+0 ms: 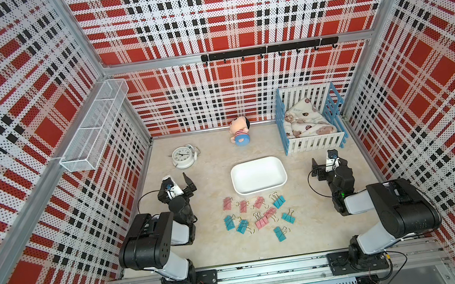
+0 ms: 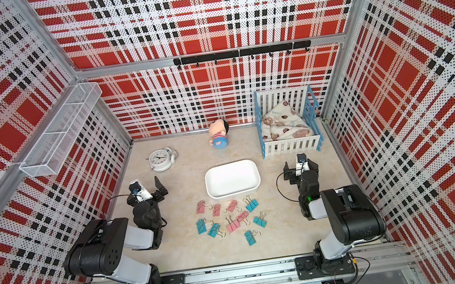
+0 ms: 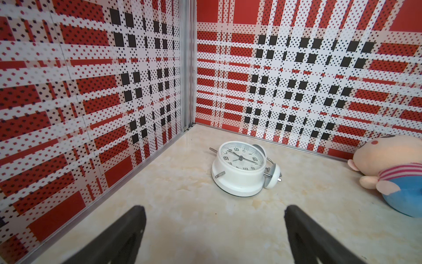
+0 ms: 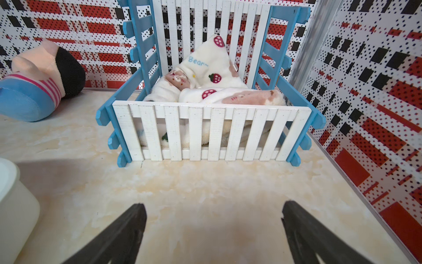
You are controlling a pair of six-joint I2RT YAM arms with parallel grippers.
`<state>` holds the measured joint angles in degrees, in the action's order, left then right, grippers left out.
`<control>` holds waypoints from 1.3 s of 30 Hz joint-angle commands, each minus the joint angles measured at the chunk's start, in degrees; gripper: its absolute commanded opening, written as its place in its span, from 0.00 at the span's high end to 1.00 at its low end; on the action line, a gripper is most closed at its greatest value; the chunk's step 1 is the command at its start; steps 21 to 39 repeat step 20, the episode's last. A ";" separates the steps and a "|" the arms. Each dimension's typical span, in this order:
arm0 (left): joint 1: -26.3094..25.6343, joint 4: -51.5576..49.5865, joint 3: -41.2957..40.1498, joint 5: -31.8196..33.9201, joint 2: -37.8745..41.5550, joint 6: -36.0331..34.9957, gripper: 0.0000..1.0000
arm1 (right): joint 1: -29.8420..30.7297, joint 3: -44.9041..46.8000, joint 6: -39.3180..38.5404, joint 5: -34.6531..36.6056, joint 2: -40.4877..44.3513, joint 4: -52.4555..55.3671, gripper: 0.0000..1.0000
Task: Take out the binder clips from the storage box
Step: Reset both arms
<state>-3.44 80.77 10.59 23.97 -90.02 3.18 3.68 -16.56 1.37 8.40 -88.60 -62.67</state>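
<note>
The storage box (image 1: 258, 174) (image 2: 232, 178), a shallow white tub, sits mid-table with nothing inside it; its wall also shows in the right wrist view (image 4: 13, 205). Several pink and teal binder clips (image 1: 261, 222) (image 2: 233, 225) lie scattered on the table just in front of the box. My left gripper (image 1: 179, 184) (image 3: 212, 209) is open and empty left of the box, facing the back left corner. To the right of the box, my right gripper (image 1: 329, 165) (image 4: 213, 205) is open and empty, facing the crib.
A white alarm clock (image 1: 183, 156) (image 3: 239, 166) lies at the back left and a plush doll (image 1: 240, 135) at the back wall. A blue-and-white toy crib (image 1: 310, 125) (image 4: 205, 128) with a blanket stands back right. A wire-mesh basket (image 1: 93, 130) hangs on the left wall.
</note>
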 commanded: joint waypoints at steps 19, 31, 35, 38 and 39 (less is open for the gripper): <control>0.38 -0.67 1.06 -0.41 0.06 0.11 0.00 | -1.30 -1.33 1.18 -2.26 0.09 1.78 0.00; 0.35 -0.61 1.01 -0.41 0.11 0.08 0.00 | -1.31 -1.28 1.26 -2.25 0.09 1.79 0.00; 0.35 -0.61 1.01 -0.41 0.11 0.08 0.00 | -1.31 -1.28 1.26 -2.25 0.09 1.79 0.00; 0.35 -0.61 1.01 -0.41 0.11 0.08 0.00 | -1.31 -1.28 1.26 -2.25 0.09 1.79 0.00; 0.35 -0.61 1.01 -0.41 0.11 0.08 0.00 | -1.31 -1.28 1.26 -2.25 0.09 1.79 0.00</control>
